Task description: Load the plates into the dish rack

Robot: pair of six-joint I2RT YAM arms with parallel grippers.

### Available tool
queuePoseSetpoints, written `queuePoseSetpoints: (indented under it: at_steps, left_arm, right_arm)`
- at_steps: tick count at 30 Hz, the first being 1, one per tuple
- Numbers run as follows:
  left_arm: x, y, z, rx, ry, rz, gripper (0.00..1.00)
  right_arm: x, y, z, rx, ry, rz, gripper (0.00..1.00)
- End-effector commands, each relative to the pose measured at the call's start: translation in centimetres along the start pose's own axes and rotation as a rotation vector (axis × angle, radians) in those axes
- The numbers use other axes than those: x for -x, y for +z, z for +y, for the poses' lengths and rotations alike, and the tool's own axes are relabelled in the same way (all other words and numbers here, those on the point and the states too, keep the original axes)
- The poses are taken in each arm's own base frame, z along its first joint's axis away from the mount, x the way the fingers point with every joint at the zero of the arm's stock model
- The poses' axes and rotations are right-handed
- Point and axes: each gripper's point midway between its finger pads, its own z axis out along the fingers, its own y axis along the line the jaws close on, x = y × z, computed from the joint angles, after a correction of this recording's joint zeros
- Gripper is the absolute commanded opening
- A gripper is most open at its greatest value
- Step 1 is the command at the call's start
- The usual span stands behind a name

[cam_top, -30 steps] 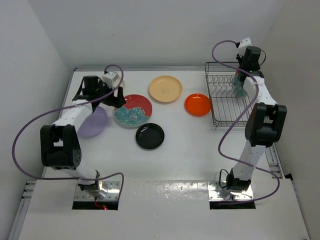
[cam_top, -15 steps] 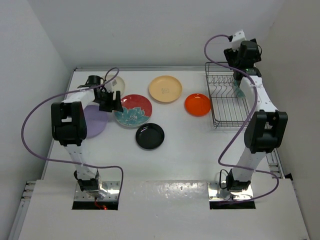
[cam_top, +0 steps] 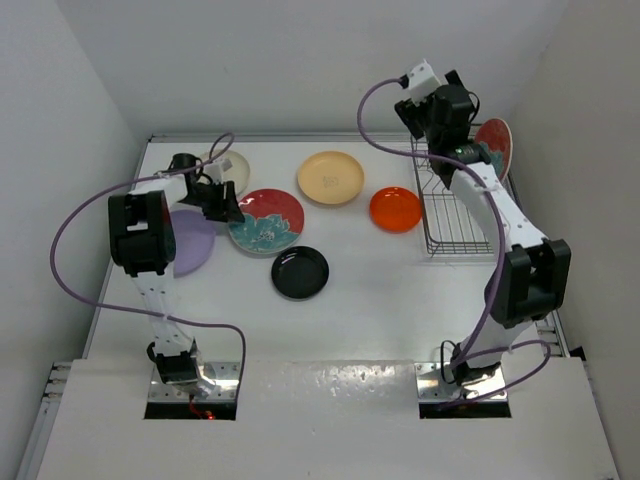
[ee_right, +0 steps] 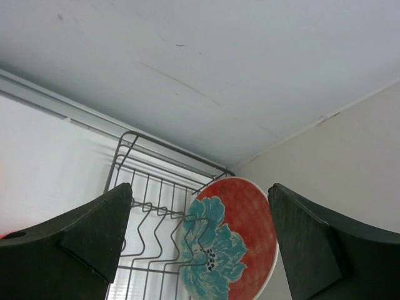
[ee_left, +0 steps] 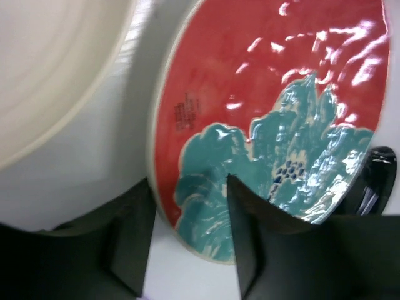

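Note:
On the table lies a red plate with a teal flower [cam_top: 268,222] [ee_left: 269,94], and my left gripper [cam_top: 222,203] [ee_left: 189,181] is closing on its left rim, one finger outside the edge and one over the flower. Around it lie a cream plate [cam_top: 228,168] [ee_left: 44,75], a lavender plate [cam_top: 190,243], a pale orange plate [cam_top: 330,177], a small bright orange plate [cam_top: 395,209] and a small black plate [cam_top: 299,272]. A second red flower plate [cam_top: 496,146] [ee_right: 234,244] stands upright at the far end of the dish rack [cam_top: 452,215] [ee_right: 147,206]. My right gripper [cam_top: 450,125] [ee_right: 199,185] hangs open above the rack's far left corner, holding nothing.
White walls close in behind and to the right of the rack. The left wall runs close to the lavender plate. Purple cables loop beside both arms.
My right gripper opened, left the red plate standing in the rack and drew back up and to the left. My left gripper slid onto the other red plate's rim and began to close.

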Motion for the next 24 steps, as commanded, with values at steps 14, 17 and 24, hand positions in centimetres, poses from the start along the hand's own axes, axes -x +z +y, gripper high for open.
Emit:
queuePoseSetpoints:
  at_steps: [14,17,24]
  left_arm:
    - [-1.2,1.4,-2.4,-0.285,0.037,-0.007,0.00]
    - [1.6,-0.3,-2.8,-0.292,0.150,-0.085,0.00]
    - [9.1,-5.5,-6.2,-0.301,0.393,-0.249,0.00]
  right_arm:
    - [5.0,-4.3,4.0,0.086,0.029,-0.137,0.91]
    - [3.8,-5.4,8.9,0.343,0.115,-0.066,1.00]
    - [5.3,-9.9,21.8,1.051,0.471,-0.069,1.00]
